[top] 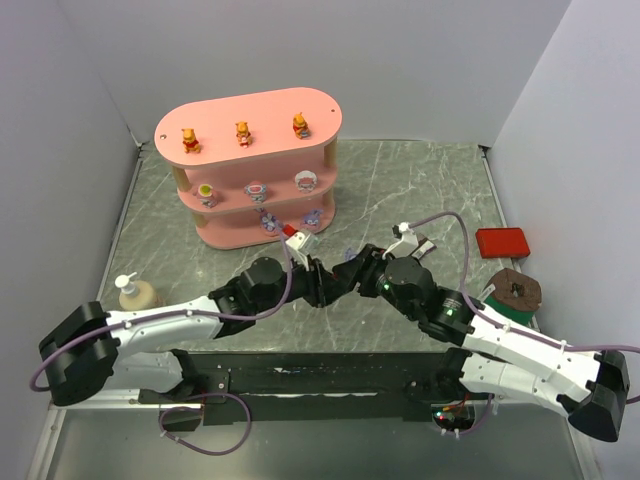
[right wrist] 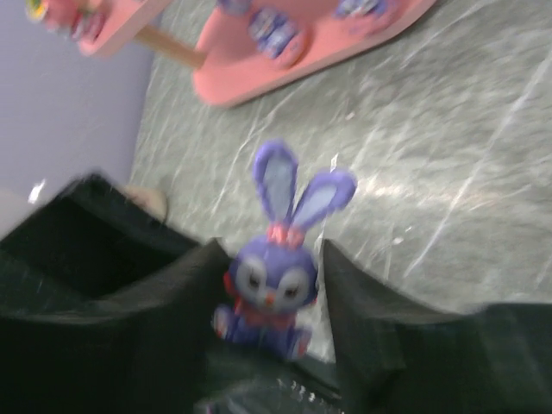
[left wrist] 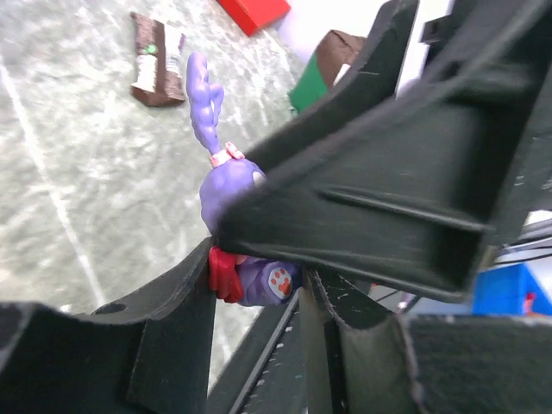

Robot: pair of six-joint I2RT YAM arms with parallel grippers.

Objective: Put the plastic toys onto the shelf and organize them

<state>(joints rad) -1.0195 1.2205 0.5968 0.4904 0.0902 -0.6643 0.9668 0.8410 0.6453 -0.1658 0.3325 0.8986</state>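
Overhead, bunny [left wrist: 226, 185] barely shows; wrist views: left jaws pinch it, right jaws unclear.

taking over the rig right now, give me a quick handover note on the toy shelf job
Left end effector: around the purple bunny, in front of the pink shelf. It grips the bunny.
Right end effector: fingers flank the same bunny. Cannot tell if it holds or has let go.
Done: three orange bears on the top tier, three pink-white figurines on the middle tier, two purple figurines on the bottom tier.
Left to do: settle the handover, then probably set the bunny on the bottom tier with the other purple ones.
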